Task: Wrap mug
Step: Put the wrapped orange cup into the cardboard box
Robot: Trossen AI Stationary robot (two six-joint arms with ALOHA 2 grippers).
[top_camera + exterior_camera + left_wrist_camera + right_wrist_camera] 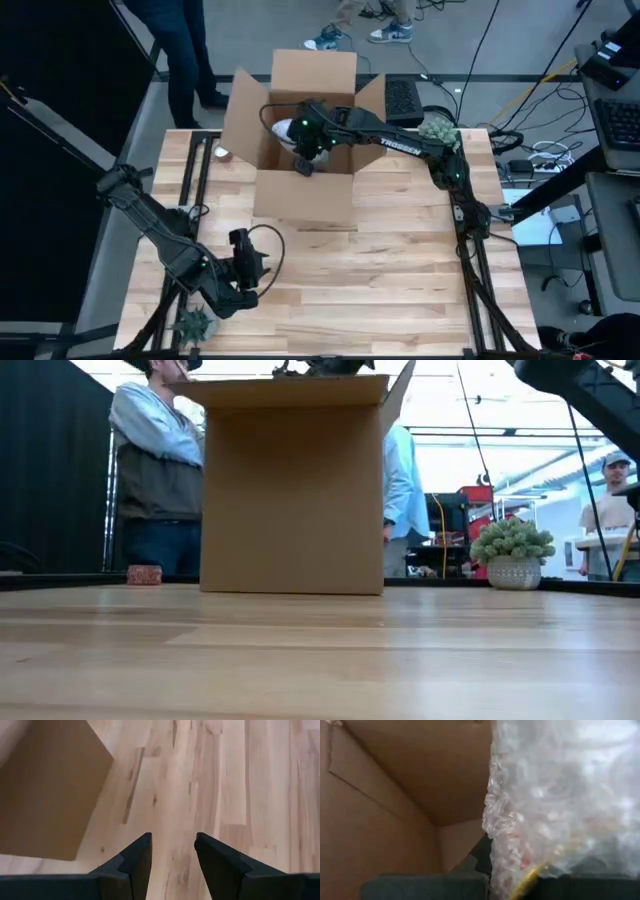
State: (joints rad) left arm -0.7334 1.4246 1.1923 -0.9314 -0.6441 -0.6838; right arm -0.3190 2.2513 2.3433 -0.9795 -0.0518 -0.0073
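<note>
1. The right gripper (305, 160) reaches down into the open cardboard box (300, 195) at twelve o'clock on the counter (400, 270).
2. Its wrist view is filled by the bubble-wrapped mug (560, 805), pressed close inside the box; whether the fingers clamp it, I cannot tell.
3. Judged step: lowering the wrapped bundle into the box.
4. Next likely calls for setting it on the box floor, releasing, and lifting straight out.
5. The left gripper (172, 857) waits at seven o'clock, fingers apart, holding nothing.
</note>
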